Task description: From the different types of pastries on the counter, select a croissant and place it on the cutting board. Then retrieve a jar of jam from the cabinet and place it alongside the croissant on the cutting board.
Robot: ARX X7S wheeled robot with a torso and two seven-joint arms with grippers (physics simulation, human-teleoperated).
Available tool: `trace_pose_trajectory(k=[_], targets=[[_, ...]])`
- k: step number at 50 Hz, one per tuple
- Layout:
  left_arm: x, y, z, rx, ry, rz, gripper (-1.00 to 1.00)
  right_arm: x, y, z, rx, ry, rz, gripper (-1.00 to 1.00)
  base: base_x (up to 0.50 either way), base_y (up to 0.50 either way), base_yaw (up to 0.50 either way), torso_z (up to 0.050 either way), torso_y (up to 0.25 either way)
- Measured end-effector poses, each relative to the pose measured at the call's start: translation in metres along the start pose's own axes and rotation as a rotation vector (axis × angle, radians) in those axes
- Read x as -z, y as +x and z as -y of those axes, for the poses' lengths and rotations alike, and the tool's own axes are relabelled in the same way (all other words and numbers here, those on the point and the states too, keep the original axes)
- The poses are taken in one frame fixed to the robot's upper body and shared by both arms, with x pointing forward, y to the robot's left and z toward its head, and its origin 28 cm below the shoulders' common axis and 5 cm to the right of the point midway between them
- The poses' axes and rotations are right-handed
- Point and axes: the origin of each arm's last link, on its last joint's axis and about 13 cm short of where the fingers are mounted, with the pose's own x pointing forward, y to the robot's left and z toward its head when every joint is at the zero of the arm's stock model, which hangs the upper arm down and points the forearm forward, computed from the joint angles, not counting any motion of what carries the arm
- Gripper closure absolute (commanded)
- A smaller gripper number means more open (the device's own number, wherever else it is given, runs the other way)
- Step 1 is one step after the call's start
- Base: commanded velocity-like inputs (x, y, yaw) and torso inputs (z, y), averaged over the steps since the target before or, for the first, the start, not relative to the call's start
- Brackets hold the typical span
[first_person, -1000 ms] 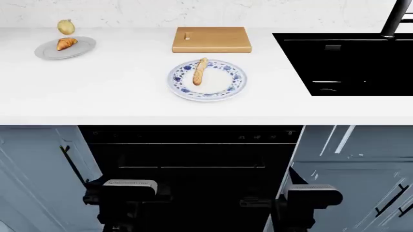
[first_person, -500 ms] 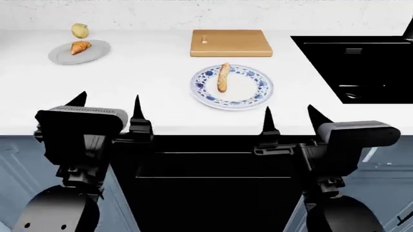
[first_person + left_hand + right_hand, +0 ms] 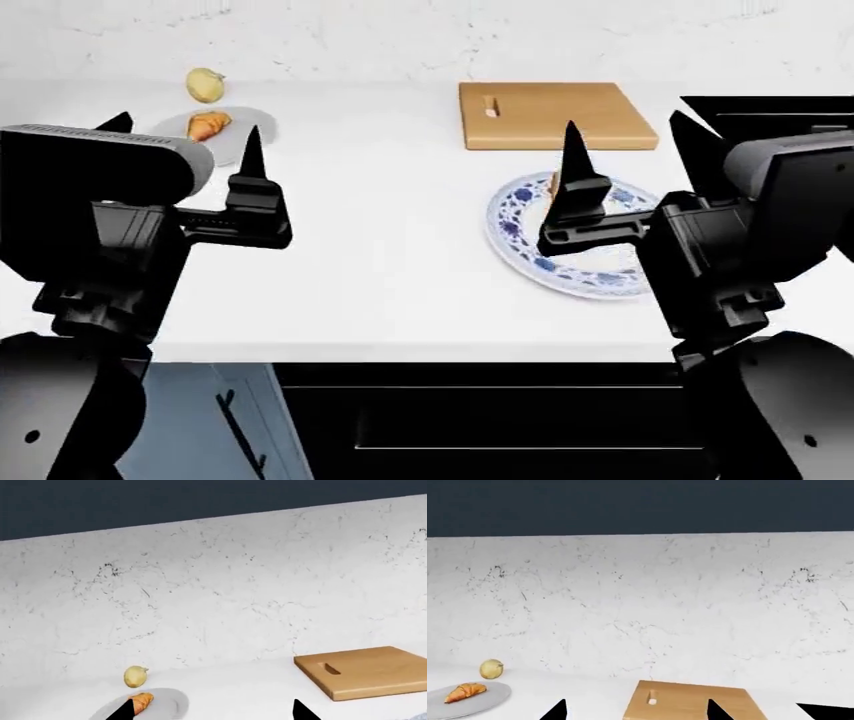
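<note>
**Arms up over the counter, croissant not yet touched**

Both of your arms have risen from below the counter edge within the last second and now hang over the white counter (image 3: 360,260), and the view has slid so that everything sits further right than it did. That puts you in reach, but nothing has been picked up.

Your left gripper (image 3: 180,145) has its prongs spread apart and empty. It hovers near the grey plate (image 3: 260,125) at the far left, where the croissant (image 3: 207,125) lies, with the pale round item (image 3: 203,85) on the counter just beyond it. Your right gripper (image 3: 627,150) is also spread and empty, hanging over the blue-patterned plate (image 3: 561,265); its prong hides most of the baguette (image 3: 553,181) there.

The cutting board (image 3: 554,115) lies bare at the far side, between the grey plate and the black sink (image 3: 721,103). The jar of jam is not in view.

The left arm looks the natural choice for the croissant: it needs to tip down and close around the pastry, keeping clear of the round item.
</note>
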Motion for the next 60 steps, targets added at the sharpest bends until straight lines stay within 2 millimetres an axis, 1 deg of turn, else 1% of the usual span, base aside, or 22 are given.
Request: trace_pose_trajectory(k=[8,19,29,41,52,60], targets=[[-0.008,0.002,-0.002,0.002,0.005,0.004,-1.0,-0.011,0.004,0.002,-0.003,-0.016,0.008,-1.0,0.42,0.21,0.0,0.0,0.0],[-0.017,0.001,-0.007,0.0,0.015,0.007,-1.0,-0.025,0.006,0.004,-0.01,-0.028,0.01,-1.0,0.21,0.0,0.0,0.0,0.0],[-0.026,0.005,-0.01,0.021,0.025,0.006,-1.0,-0.037,0.008,0.004,-0.039,-0.034,-0.019,-1.0,0.21,0.0,0.0,0.002,0.002],[-0.032,0.005,-0.017,0.07,0.034,0.021,-1.0,-0.049,0.014,0.009,-0.065,-0.041,-0.073,-1.0,0.01,0.0,0.0,0.049,0.0],[-0.031,0.005,-0.022,0.09,0.038,0.01,-1.0,-0.056,0.018,0.014,-0.07,-0.055,-0.101,-1.0,0.3,0.36,0.0,0.05,0.0],[-0.032,0.005,-0.024,0.101,0.047,0.002,-1.0,-0.058,0.017,0.016,-0.074,-0.061,-0.109,-1.0,0.32,0.07,0.0,0.05,0.0]])
